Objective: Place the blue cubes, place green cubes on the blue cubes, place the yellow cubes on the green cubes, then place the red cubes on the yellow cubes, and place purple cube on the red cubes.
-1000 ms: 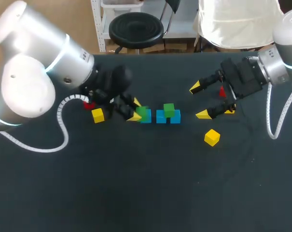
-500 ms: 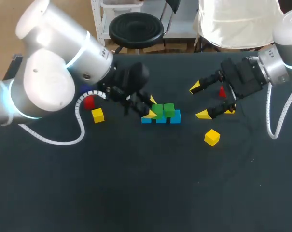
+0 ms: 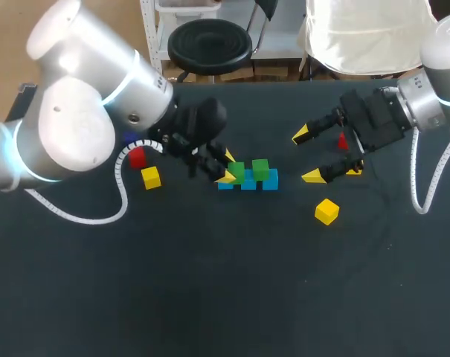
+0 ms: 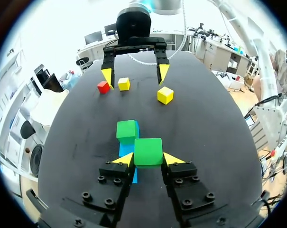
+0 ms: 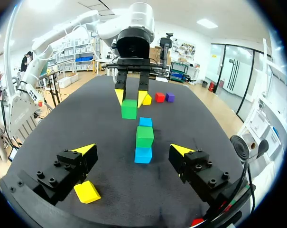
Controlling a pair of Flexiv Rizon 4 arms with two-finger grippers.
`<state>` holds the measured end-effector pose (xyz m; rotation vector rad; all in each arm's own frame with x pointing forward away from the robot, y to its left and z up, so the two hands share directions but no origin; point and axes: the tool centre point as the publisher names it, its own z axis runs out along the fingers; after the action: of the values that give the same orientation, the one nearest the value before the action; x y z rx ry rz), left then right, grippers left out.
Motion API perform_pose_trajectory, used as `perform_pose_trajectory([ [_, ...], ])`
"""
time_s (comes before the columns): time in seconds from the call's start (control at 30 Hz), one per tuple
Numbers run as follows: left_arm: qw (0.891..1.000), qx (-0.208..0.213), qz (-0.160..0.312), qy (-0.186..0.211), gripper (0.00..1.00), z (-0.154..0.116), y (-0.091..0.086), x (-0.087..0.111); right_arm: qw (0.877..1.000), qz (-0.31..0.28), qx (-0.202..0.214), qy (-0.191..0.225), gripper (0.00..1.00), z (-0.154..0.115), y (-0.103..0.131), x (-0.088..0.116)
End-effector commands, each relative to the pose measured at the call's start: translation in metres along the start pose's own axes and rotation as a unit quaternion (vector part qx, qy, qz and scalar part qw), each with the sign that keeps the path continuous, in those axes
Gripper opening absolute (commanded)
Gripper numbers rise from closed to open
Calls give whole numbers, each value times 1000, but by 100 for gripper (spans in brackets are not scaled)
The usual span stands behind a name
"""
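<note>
The left gripper (image 4: 148,159) pinches a green cube (image 4: 148,151) between both yellow tips, over the end of the blue cubes (image 3: 248,181) on its own side. A second green cube (image 3: 260,169) already sits on that row. The right gripper (image 3: 306,156) is spread wide and holds nothing, and a yellow cube (image 3: 326,211) lies near it.

Tabletop (image 3: 210,282): black, matte.
Middle: three blue cubes (image 3: 248,184) in a row.
Left side: red cube (image 3: 137,157), yellow cube (image 3: 151,177) just beside it.
Right side: two more yellow cubes and a red cube.
</note>
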<state>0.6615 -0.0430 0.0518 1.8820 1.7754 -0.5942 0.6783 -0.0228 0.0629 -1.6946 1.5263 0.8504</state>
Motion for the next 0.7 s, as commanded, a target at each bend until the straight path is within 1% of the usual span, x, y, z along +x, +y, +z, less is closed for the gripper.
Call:
perform_pose_trajectory([
  [0.03, 1000, -1, 3, -2, 0, 1, 1, 1, 1000, 0, 0, -1, 100, 0, 0, 0],
  [0.7, 1000, -7, 0, 7, 0, 9, 6, -2, 1000, 0, 0, -1, 100, 0, 0, 0],
])
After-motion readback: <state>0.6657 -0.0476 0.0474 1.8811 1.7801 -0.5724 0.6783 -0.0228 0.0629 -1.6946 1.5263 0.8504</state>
